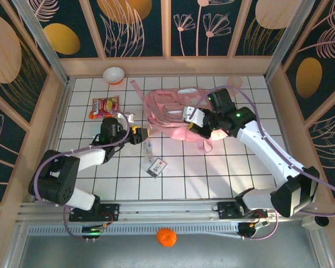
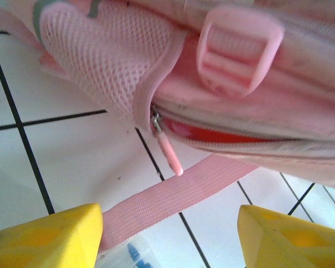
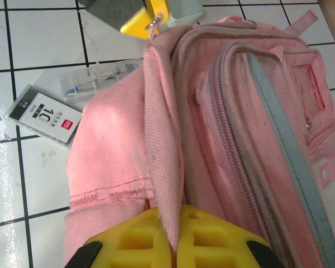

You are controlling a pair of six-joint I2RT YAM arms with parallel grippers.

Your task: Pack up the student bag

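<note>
Fabric of the student bag [image 1: 170, 109] sprawls across the back middle of the tiled surface [image 1: 240, 162]. The right gripper [image 3: 176, 226] has its jaws clamped together on a fold at the bag's edge, apparently bracing it. The left gripper [image 2: 170, 237] hovers at the bag's other side, jaws apart and empty. A card pack [image 1: 157, 166] and a pen case [image 1: 149, 149] lie near it, unpacked. Below the left jaws runs a strap [image 2: 173, 195]; just beyond hangs the zipper pull [image 2: 168, 149], the zip beside it gaping slightly. Opening the bag looks like the step in hand. The next move calls for closing the left jaws on that small pull and drawing it along.
</note>
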